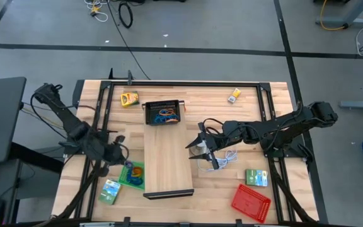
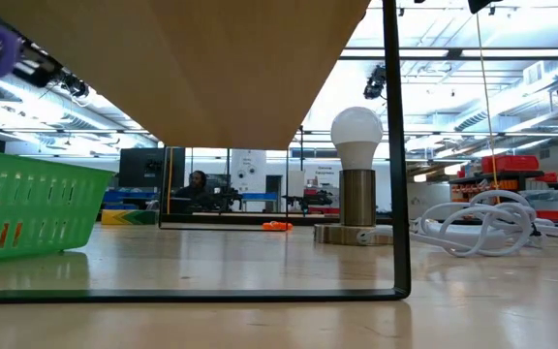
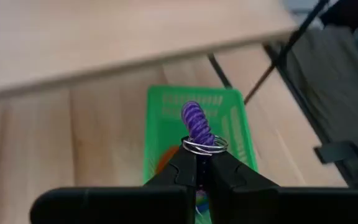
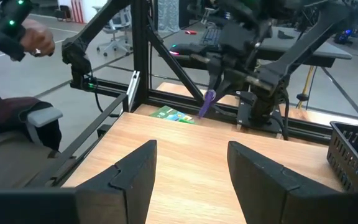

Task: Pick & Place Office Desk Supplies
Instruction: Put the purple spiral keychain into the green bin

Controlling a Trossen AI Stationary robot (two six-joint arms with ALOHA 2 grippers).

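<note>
Pale board [image 1: 167, 157] lies between both hands; white cable [image 1: 227, 157] flanks it.

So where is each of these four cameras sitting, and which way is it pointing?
High view: above the table, looking straight down; both arms show, the left claw over the green tray.
Low view: at table-top height, looking level into the room; the lamp and white cable show, the left claw at the top-left corner.
Left wrist view: on the left arm, looking past its shut claw holding a purple band over the green tray.
Right wrist view: on the right arm, looking past its open claw at the left arm.
Shared: the wrist views both show the purple band.
</note>
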